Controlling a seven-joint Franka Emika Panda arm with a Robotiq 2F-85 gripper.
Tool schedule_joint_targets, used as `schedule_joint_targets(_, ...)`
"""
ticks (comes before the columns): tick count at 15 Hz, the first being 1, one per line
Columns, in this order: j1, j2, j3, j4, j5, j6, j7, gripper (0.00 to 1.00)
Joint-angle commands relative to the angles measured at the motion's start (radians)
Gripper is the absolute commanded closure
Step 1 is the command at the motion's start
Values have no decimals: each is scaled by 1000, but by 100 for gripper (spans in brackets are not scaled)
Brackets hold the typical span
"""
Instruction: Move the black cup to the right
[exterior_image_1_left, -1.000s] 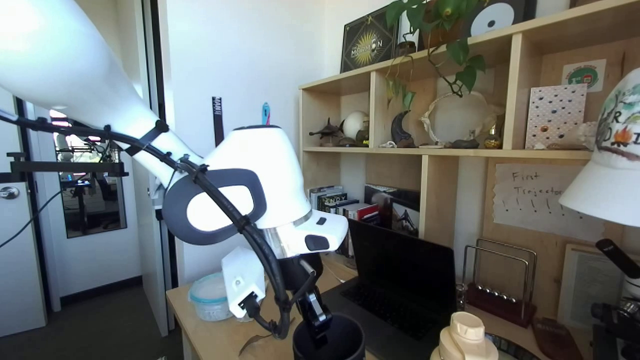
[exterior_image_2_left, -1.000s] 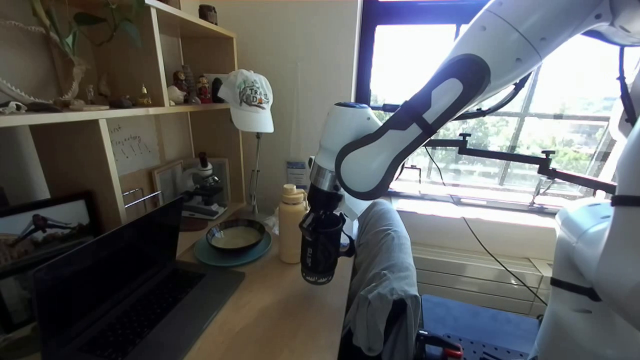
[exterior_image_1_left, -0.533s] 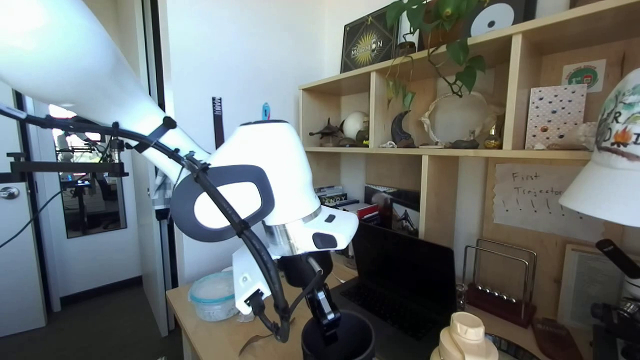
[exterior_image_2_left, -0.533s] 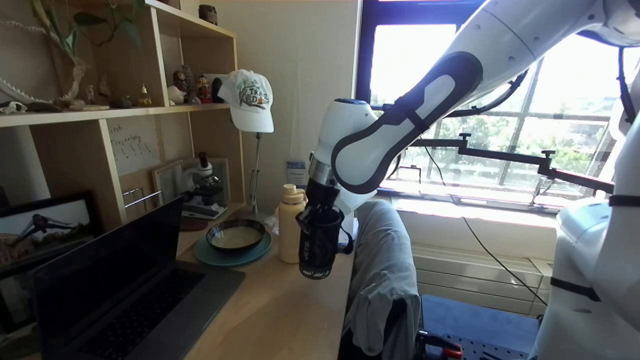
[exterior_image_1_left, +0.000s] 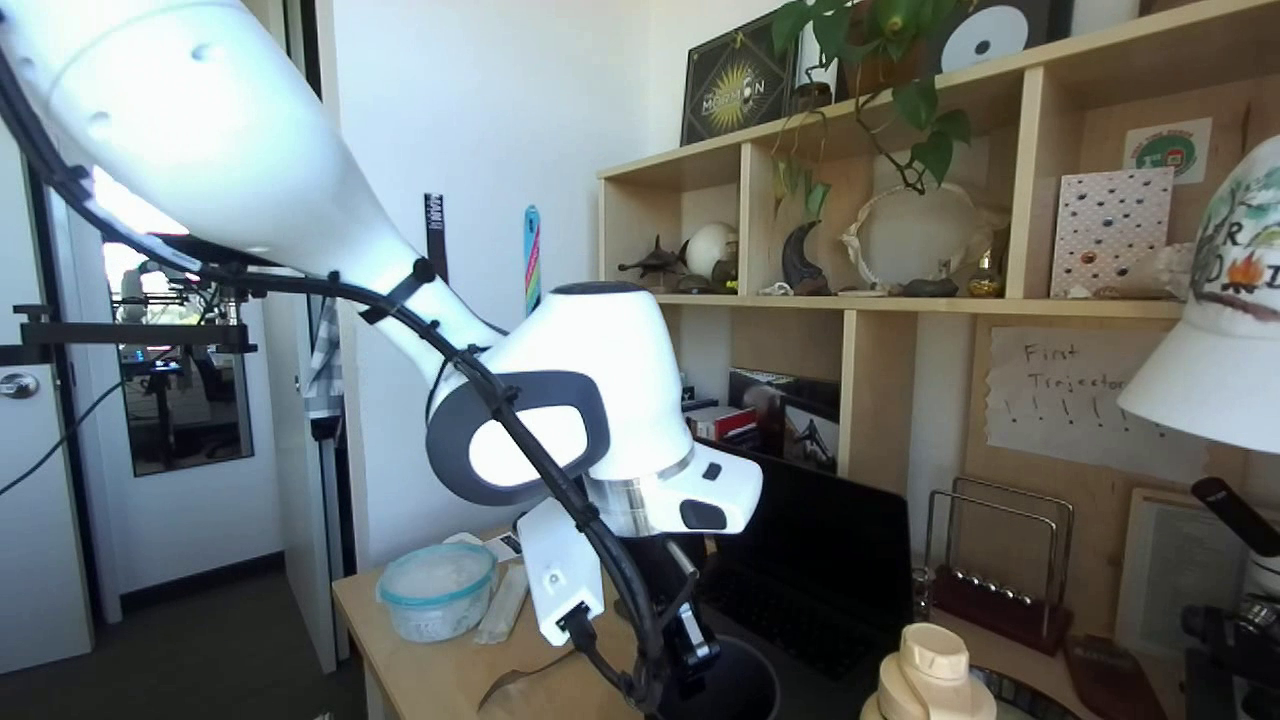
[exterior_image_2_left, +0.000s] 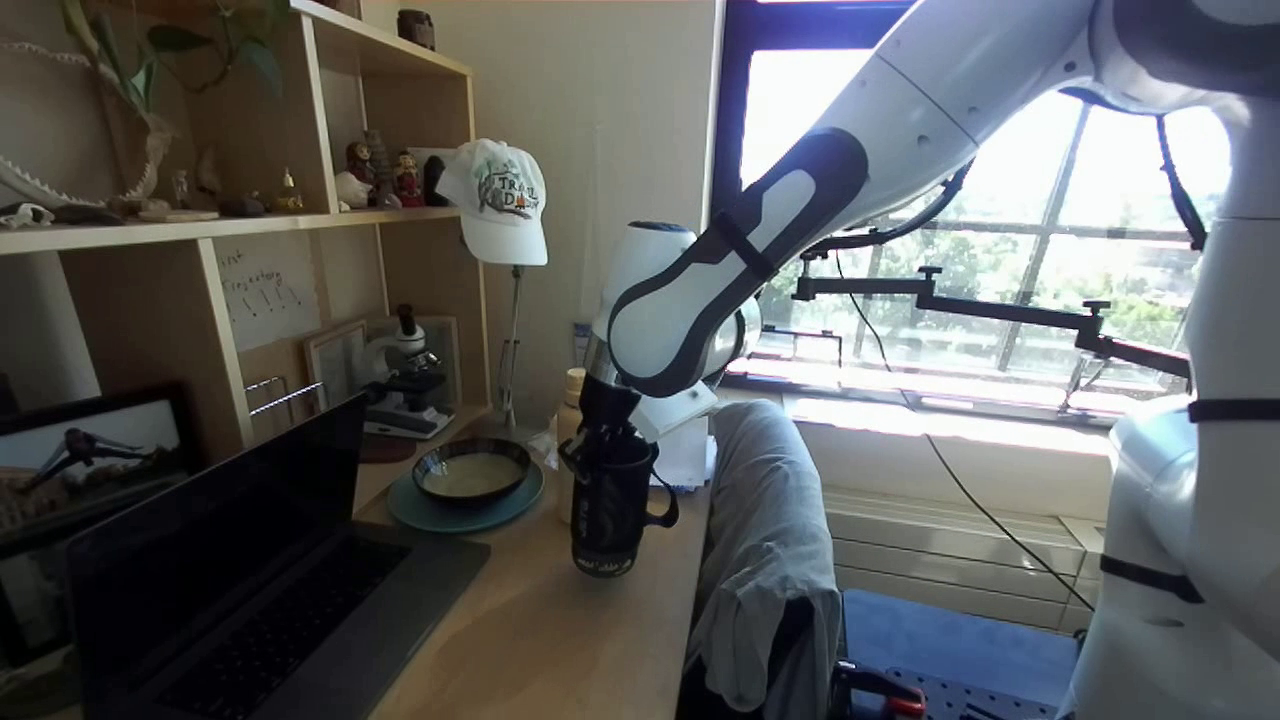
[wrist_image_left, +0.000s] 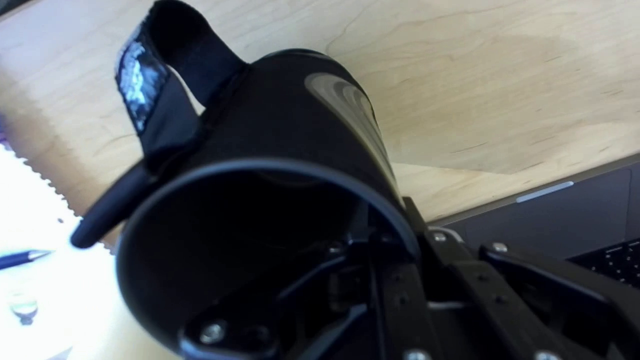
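Observation:
The black cup (exterior_image_2_left: 608, 515) is tall, round and wide-mouthed, with a strap handle and faint lettering. It is nearly upright over the desk in an exterior view; I cannot tell whether its base touches the wood. An exterior view shows its open mouth (exterior_image_1_left: 750, 680) at the bottom edge. In the wrist view the cup (wrist_image_left: 280, 120) has its handle at upper left. My gripper (wrist_image_left: 402, 217) is shut on the cup's rim, one finger inside and one outside. The gripper also shows in an exterior view (exterior_image_1_left: 697, 650). The inner fingertip is partly lost in the dark interior.
An open laptop (exterior_image_2_left: 300, 570) lies beside the cup. A cream bottle (exterior_image_1_left: 935, 670) stands close behind it, partly hidden by it. A dark bowl (exterior_image_2_left: 472, 470) sits on a teal plate (exterior_image_2_left: 430, 518). A lidded container (exterior_image_1_left: 437, 600) and papers (exterior_image_2_left: 685, 460) lie on the desk.
The arm has carried the cup sideways: rightward in the exterior view that shows the door, leftward and slightly lower in the one that shows the window. The grip stays the same.

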Motion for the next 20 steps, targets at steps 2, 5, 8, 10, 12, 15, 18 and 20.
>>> schedule_joint_targets(2,-6,56,2,75,12,-71,-30,95)
schedule_joint_targets(5,-10,71,6,106,26,-142,-39,66)
schedule_joint_targets(8,-11,76,6,132,29,-191,-41,45)
schedule_joint_targets(10,-12,77,6,139,24,-194,-52,31)
schedule_joint_targets(12,-14,76,7,134,18,-164,-94,15)
schedule_joint_targets(15,45,39,46,212,-49,-230,-68,0)
schedule_joint_targets(18,106,3,99,297,-117,-309,-84,0)
schedule_joint_targets(20,150,-6,136,383,-157,-398,-83,0)
